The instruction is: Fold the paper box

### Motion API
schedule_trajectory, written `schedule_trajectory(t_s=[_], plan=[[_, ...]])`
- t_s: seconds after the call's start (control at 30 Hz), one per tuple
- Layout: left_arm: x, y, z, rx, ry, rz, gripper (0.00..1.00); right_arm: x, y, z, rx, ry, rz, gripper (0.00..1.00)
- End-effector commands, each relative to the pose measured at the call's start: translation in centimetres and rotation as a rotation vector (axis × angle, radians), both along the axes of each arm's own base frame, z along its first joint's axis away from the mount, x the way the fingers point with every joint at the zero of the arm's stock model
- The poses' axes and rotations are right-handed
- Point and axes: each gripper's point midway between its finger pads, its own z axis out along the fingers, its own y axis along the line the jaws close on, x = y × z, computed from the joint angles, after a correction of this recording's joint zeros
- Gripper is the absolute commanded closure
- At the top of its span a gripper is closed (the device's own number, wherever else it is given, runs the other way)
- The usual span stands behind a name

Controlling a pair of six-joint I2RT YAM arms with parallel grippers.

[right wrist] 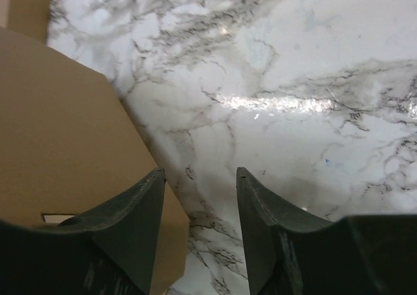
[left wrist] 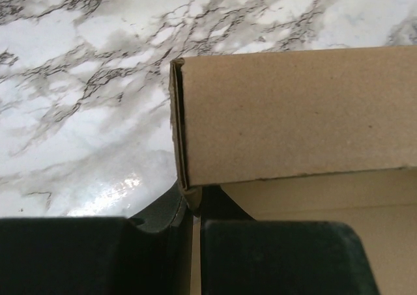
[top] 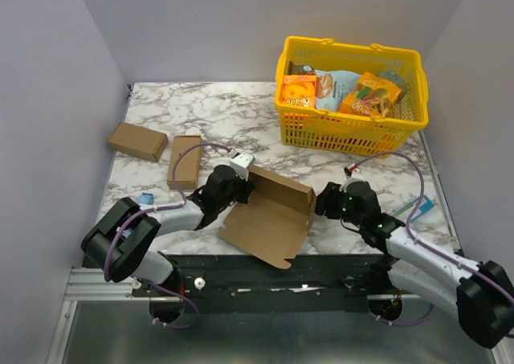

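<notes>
The paper box [top: 269,218] lies half-formed at the near middle of the marble table, a flat brown cardboard base with its far wall folded up. My left gripper [top: 239,189] is at the box's left far corner. In the left wrist view the gripper [left wrist: 193,207] is shut on a thin cardboard flap at the corner of the raised wall [left wrist: 293,112]. My right gripper [top: 320,201] hovers just right of the box. Seen from the right wrist, this gripper [right wrist: 199,176] is open over bare marble, with the cardboard [right wrist: 58,132] beside its left finger [right wrist: 140,210].
A yellow plastic basket [top: 351,127] of snack packets stands at the back right. Two smaller brown boxes [top: 138,141] [top: 185,161] lie at the left. A small blue object [top: 145,197] sits near the left arm. A teal strip [top: 419,207] lies by the right edge.
</notes>
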Motion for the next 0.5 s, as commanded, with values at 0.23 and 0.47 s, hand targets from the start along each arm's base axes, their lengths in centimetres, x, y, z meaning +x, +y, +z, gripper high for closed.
schedule_trajectory(t_s=[0.23, 0.47], plan=[[-1.4, -2.1, 2.8, -0.121, -0.037, -0.167, 1.00, -2.6, -0.8, 3.6, 0.034, -0.129, 0.075, 0.50], [-1.3, -1.4, 3.1, -0.143, -0.034, -0.162, 1.00, -3.5, -2.1, 4.7, 0.033, -0.135, 0.033, 0.49]])
